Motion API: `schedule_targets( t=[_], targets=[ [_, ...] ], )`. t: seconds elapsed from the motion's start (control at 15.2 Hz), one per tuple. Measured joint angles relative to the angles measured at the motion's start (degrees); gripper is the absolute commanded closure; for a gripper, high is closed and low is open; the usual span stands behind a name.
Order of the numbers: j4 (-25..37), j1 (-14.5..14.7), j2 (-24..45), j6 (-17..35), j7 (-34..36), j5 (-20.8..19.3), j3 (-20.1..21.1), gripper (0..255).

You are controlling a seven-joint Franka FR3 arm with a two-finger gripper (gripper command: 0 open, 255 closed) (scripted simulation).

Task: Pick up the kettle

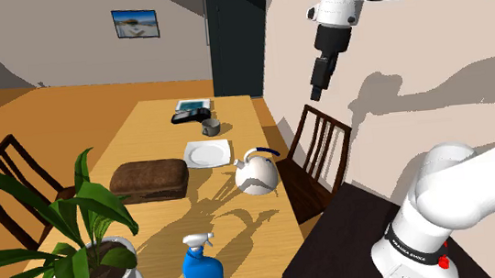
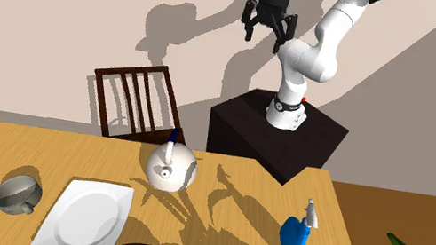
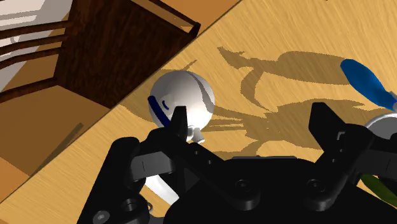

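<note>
Gripper (image 2: 263,39) hung high up and off to one side of the kettle (image 3: 184,95), fingers spread apart, nothing between them. The kettle stood upright on the table (image 1: 149,133), well below, its blue handle (image 3: 159,111) arching over the white body. Best play, I reckoned: move across toward the kettle while coming down, turn so the fingers straddled that handle, and close on it, not on the round body, which looked too wide and slippery. A chair (image 2: 131,74) stood just beside the kettle, so a steep descent seemed wise. A plate (image 1: 207,153) lay near the kettle, on the side away from the chair.
</note>
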Motion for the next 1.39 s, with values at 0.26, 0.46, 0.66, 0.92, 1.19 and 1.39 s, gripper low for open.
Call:
schedule_targets(
  t=[0.26,0.46,0.66,0.92,1.19,1.39],
  targets=[
    [-2.27,0.33,1.36,4.09,-2.72,-0.44,-1.21,0],
    [-5.08,0.75,3.93,10.08,-6.62,-0.97,-2.99,0],
    [-7.84,1.36,7.44,17.04,-10.43,-1.12,-4.57,0],
    [-9.40,2.20,13.20,25.25,-15.92,-0.97,-6.87,0],
    [-9.59,3.35,20.73,33.77,-21.87,0.13,-9.19,0],
    [-8.48,4.57,27.06,39.50,-26.32,1.86,-10.49,0]
  ],
)
